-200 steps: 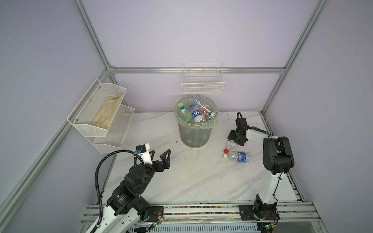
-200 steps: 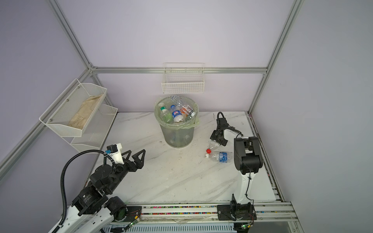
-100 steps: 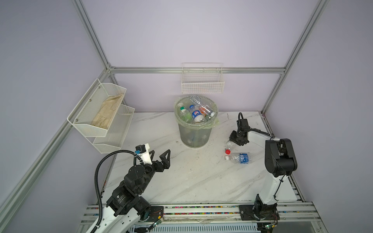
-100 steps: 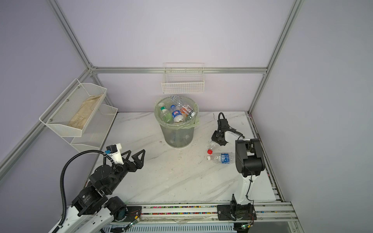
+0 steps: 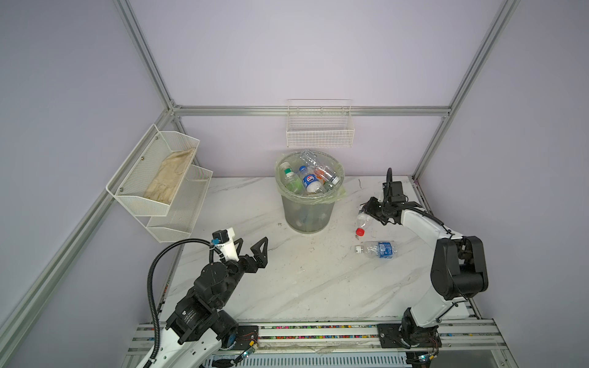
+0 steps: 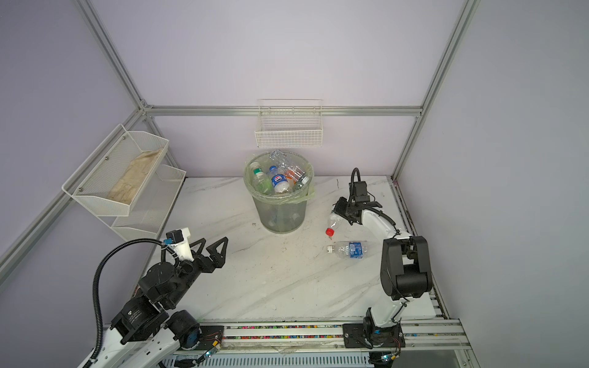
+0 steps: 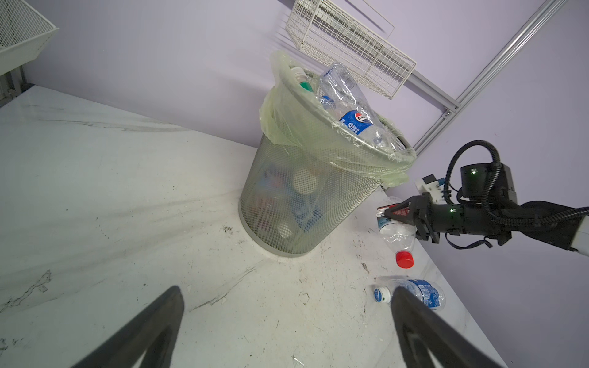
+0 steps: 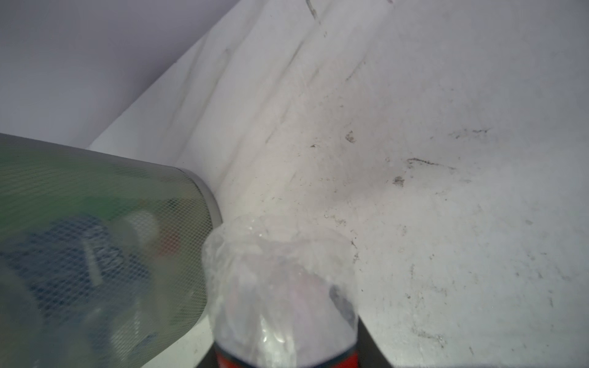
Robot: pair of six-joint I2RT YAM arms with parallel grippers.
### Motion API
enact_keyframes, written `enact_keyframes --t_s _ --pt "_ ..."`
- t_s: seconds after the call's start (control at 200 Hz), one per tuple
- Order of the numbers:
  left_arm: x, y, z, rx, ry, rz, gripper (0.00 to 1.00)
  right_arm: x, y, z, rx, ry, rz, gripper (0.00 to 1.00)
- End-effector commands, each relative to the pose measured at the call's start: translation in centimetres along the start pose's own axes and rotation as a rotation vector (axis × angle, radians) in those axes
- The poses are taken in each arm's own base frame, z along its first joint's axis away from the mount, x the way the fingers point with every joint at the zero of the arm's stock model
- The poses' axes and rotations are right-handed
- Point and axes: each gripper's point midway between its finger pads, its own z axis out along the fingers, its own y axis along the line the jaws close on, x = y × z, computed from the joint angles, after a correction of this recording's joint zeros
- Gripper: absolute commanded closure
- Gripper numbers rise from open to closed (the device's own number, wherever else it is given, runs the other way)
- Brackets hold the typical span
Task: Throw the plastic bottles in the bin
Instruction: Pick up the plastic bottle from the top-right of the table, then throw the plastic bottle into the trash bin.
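Note:
The bin (image 5: 307,216) (image 6: 280,216) stands at the back middle of the marble table, and several plastic bottles (image 5: 308,182) fill it to the rim. To its right, my right gripper (image 5: 366,210) (image 6: 338,208) (image 7: 385,216) (image 8: 285,353) is shut on a clear red-capped bottle (image 5: 362,220) (image 7: 398,235) (image 8: 280,286). That bottle hangs tilted, cap down, close above the table. A blue-labelled bottle (image 5: 378,249) (image 6: 350,249) (image 7: 422,291) lies on the table just in front of it. My left gripper (image 5: 251,242) (image 6: 213,242) (image 7: 285,298) hovers open at the front left, holding nothing.
A white wire basket (image 5: 320,133) hangs on the back wall just above the bin. A white mesh two-tier shelf (image 5: 159,181) with a cloth in it juts from the left wall. Aluminium frame posts mark the corners, and a rail (image 5: 318,329) runs along the front edge.
My right gripper has shut on the red-capped bottle and tipped its body up off the table. The left arm and the blue-labelled bottle have not moved.

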Motion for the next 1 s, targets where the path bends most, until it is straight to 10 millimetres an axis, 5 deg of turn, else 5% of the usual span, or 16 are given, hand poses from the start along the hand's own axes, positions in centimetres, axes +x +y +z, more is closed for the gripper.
enact_keyframes --t_s 0.0,0.19,0.385,0.625,0.72,0.995 --pt "1.1 0.3 0.4 -0.002 0.015 -0.017 0.0 -2.2 3.1 -3.5 -0.113 -0.096 -0.041 1.0" --pt "1.1 0.3 0.4 0.001 0.015 -0.021 0.0 -5.0 7.5 -10.3 -0.27 -0.257 -0.086 1.0" --pt "1.1 0.2 0.3 0.003 0.014 -0.024 0.0 -6.6 12.9 -21.1 -0.537 -0.478 -0.146 1.0" --pt "0.9 0.1 0.2 0.01 0.008 -0.026 0.0 -6.1 16.1 -34.8 -0.797 -0.782 -0.212 1.0" --pt "0.9 0.1 0.2 0.008 0.008 -0.028 0.0 -5.9 16.8 -36.3 -0.831 -0.784 -0.219 1.0" --pt "0.5 -0.1 0.1 0.014 0.002 -0.028 0.0 -5.5 18.0 -36.5 -0.914 -0.739 -0.23 1.0"
